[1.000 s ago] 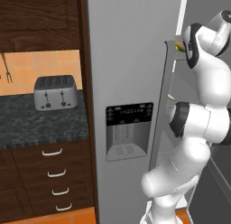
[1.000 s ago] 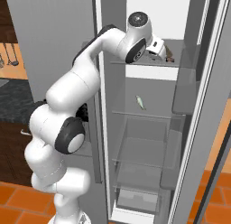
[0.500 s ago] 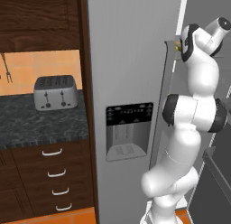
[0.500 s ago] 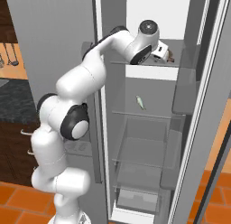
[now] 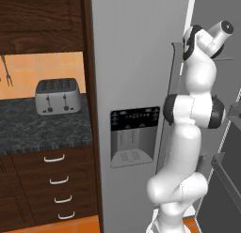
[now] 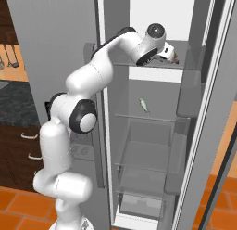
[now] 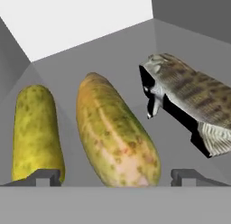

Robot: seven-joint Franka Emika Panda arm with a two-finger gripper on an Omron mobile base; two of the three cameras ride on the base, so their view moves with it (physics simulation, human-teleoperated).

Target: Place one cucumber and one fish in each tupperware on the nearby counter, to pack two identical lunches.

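The fingers (image 7: pixel 43 177) of the gripper (image 7: pixel 119 179) stand wide apart, holding nothing. Between them lies an orange-tinged cucumber (image 7: pixel 116 133), a yellower cucumber (image 7: pixel 36 133) just outside one finger and a fish (image 7: pixel 189 99) beyond the other. Another fish (image 6: pixel 144 104), I think, lies on the fridge shelf (image 6: pixel 152 118) below.

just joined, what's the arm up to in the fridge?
The arm is reaching into the open fridge, with its end effector open at an upper shelf. In the hand view its fingertips straddle the middle cucumber, which lies between another cucumber and a fish; nothing is held yet. A second fish lies on the shelf below. The toaster stands on the counter to the left of the fridge.
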